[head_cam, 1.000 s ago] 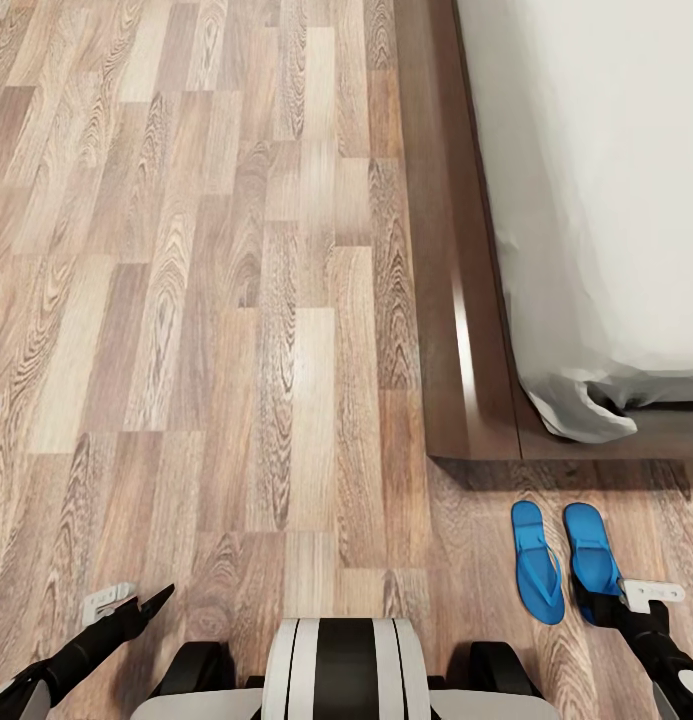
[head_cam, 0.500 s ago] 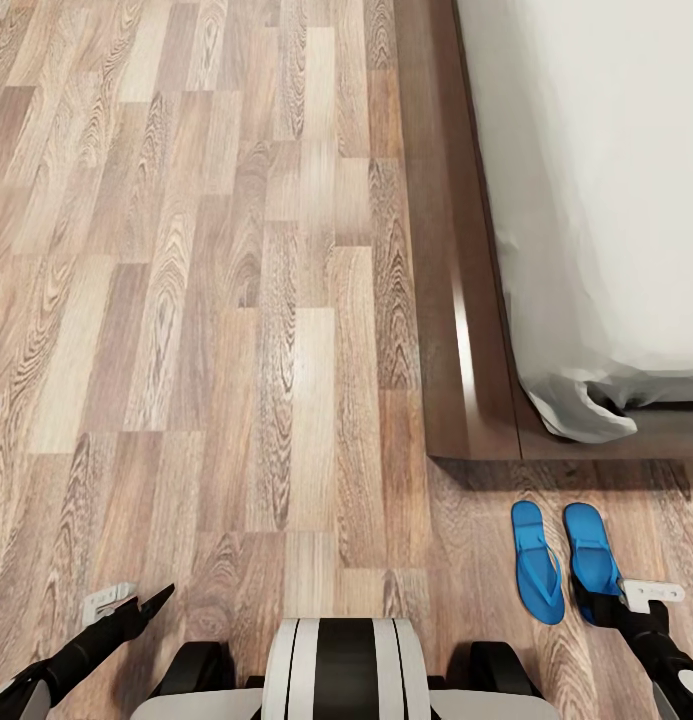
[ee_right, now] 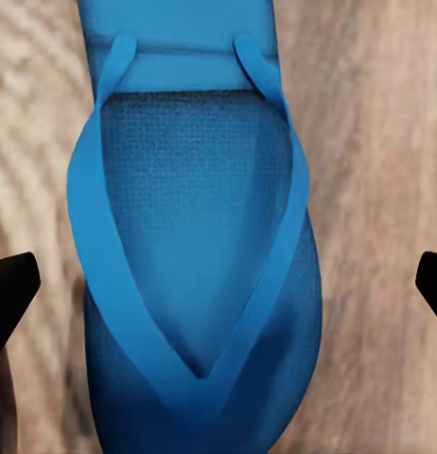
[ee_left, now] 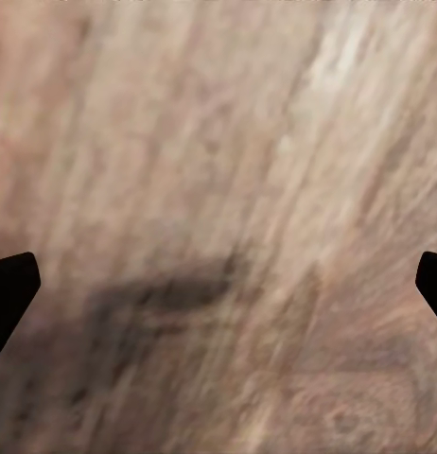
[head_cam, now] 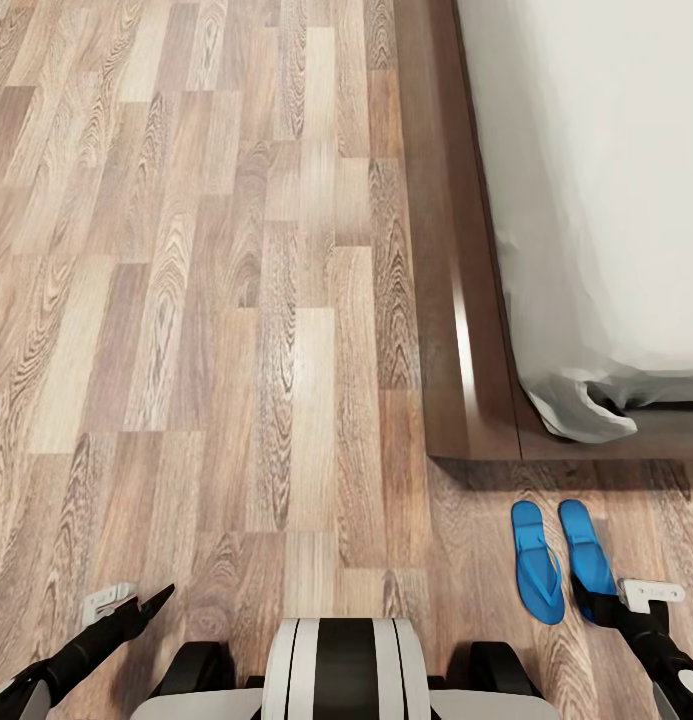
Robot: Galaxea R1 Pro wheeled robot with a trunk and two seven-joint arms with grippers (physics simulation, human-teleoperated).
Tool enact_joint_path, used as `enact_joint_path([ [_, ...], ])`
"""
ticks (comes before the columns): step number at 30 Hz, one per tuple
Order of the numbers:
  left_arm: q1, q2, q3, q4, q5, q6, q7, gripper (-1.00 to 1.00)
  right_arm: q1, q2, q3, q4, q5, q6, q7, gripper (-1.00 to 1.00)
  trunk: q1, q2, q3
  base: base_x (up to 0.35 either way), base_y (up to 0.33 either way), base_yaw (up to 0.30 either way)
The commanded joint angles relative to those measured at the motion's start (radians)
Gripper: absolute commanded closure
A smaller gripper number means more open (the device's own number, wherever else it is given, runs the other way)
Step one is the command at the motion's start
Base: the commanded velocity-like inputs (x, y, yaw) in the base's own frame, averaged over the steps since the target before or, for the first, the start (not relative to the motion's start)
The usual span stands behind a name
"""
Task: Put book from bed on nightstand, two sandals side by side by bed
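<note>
The left gripper [head_cam: 136,603] hangs low over the wood-plank floor [head_cam: 236,300], well apart from the bed [head_cam: 466,330], jaws spread wide and empty; its wrist camera shows blurred planks and a shadow. Just off the bed's foot corner, the two sandals [head_cam: 538,562] lie side by side. The right gripper [head_cam: 608,605] overlaps the outer sandal [ee_right: 195,274]. Its wrist camera adds detail: fingertips [ee_right: 10,288] parted, flanking the sandal's straps, without contact.

2 sandals [head_cam: 554,560] side by side on floor [head_cam: 236,350], just before bed [head_cam: 486,300] corner.
</note>
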State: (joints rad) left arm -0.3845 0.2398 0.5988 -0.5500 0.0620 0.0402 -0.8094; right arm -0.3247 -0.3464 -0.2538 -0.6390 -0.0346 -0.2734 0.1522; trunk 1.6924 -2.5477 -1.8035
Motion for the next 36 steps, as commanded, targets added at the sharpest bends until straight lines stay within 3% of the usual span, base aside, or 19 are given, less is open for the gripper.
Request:
enact_joint_path([
  [1, -0.001, 0.000, 0.003, 0.001, 0.004, 0.004, -0.005, -1.00, 0.000, 0.001, -0.004, 0.001, -0.004, -0.003, 0.009, -1.00, 0.000, 0.000, 0.000, 0.000, 0.000, 0.000],
  [9, -0.001, 0.000, 0.003, 0.001, 0.004, 0.004, -0.006, -1.00, 0.000, 0.001, -0.005, 0.001, -0.004, -0.003, 0.009, -1.00, 0.000, 0.000, 0.000, 0.000, 0.000, 0.000],
  [36, -0.001, -0.002, 0.001, 0.001, 0.002, 0.006, 0.003, -1.00, 0.002, -0.001, -0.007, -0.036, -0.012, 0.002, 0.014, -1.00, -0.012, 0.006, 0.104, 0.000, 0.000, 0.000],
])
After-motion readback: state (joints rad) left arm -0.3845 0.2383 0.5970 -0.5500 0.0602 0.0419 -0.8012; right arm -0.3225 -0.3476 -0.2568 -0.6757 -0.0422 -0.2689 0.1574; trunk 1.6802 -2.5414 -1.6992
